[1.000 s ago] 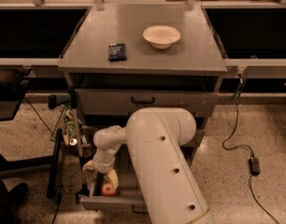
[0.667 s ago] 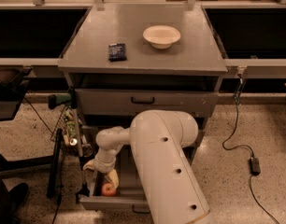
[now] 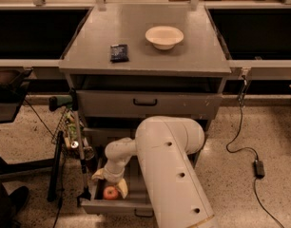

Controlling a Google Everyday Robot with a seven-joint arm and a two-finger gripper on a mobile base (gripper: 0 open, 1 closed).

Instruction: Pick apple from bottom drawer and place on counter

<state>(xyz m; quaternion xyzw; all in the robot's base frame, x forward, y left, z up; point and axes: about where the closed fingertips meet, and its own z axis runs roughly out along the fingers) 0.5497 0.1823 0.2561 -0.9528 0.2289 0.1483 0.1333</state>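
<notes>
The apple [image 3: 110, 193] is small and red-orange and lies in the front left of the open bottom drawer [image 3: 118, 207]. My gripper [image 3: 109, 183] reaches down into that drawer. Its cream fingers [image 3: 97, 175] are spread open on either side of the apple, just above it. My large white arm [image 3: 174, 175] covers the right part of the drawer. The grey counter [image 3: 145, 56] tops the cabinet above.
A cream bowl [image 3: 164, 36] and a small dark packet [image 3: 119, 52] sit on the counter. The middle drawer [image 3: 145, 103] juts out a little. A wire rack and black stand [image 3: 64, 137] are left of the cabinet. A cable with a power adapter [image 3: 258, 168] lies on the floor at right.
My arm's bulk has shifted slightly to the right. The gripper stays over the apple in the bottom drawer; the apple has not moved.
</notes>
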